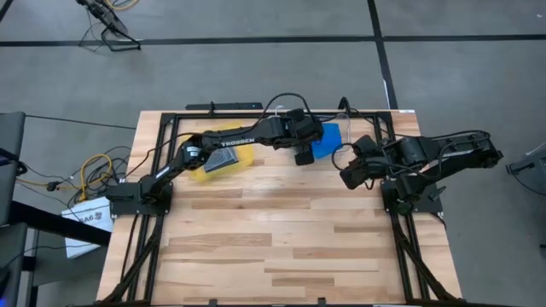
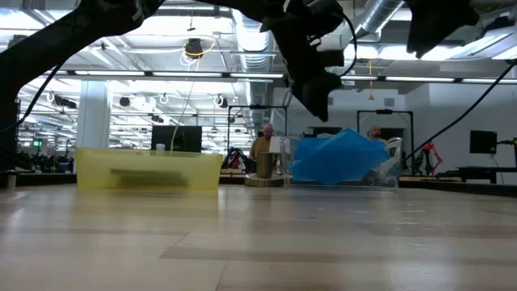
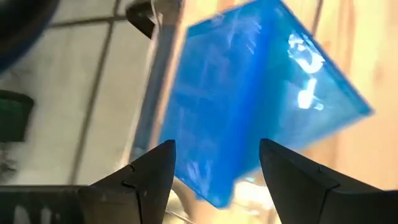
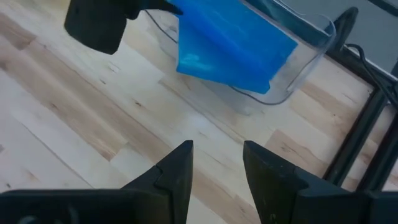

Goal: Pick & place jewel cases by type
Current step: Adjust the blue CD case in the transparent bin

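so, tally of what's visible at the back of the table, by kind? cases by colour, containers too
Blue jewel cases: at least 1, leaning in the clear tub; more behind it cannot be told.
Clear-grey jewel cases: 1, in the yellow tray.
Yellow trays: 1.
Clear tubs: 1.
Total: 4 things, 2 cases and 2 containers.

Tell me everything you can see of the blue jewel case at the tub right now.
The blue jewel case is a flat, thin, square case of translucent bright blue plastic with glossy reflections. It sits tilted in the clear plastic tub at the table's far edge, one corner leaning out over the tub's rim. The left gripper hovers beside it with fingers open, not holding it. Whether more cases lie beneath it cannot be told.
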You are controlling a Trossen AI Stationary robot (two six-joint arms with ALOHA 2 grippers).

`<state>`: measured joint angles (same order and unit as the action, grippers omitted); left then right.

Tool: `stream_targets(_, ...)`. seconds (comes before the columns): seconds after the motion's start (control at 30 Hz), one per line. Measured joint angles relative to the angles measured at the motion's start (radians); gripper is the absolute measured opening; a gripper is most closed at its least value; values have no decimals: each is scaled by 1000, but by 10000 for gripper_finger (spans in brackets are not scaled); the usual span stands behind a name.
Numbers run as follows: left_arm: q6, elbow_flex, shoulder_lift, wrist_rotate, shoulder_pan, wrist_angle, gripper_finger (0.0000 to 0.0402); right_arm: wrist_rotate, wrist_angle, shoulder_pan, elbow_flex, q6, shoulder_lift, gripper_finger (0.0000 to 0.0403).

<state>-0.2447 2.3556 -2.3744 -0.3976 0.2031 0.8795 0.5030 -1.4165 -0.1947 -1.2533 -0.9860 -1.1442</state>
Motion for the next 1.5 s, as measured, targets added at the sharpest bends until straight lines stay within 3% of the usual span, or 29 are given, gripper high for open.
stream_targets(0.13,137,-2,26,81,3,66,226,1,36,0,0,81,-9,133)
stream_targets(0.27,229,-1,76,244,19,80,226,22,109,-1,22,217,-22,134)
stream_targets(0.57,349,1,156,393,50,164,226,24,343,-1,236,579,-21,134)
stream_targets(0.83,368,-12,163,402,49,227,226,23,638,72,405,867,-21,128)
stream_targets(1.13,364,-52,163,400,50,277,226,12,800,256,425,1014,-49,127)
stream_targets(1.33,363,-52,163,393,52,285,226,-188,808,325,426,1117,-78,123)
stream_targets(1.5,363,-52,163,384,55,284,226,-190,834,326,425,1211,-114,123)
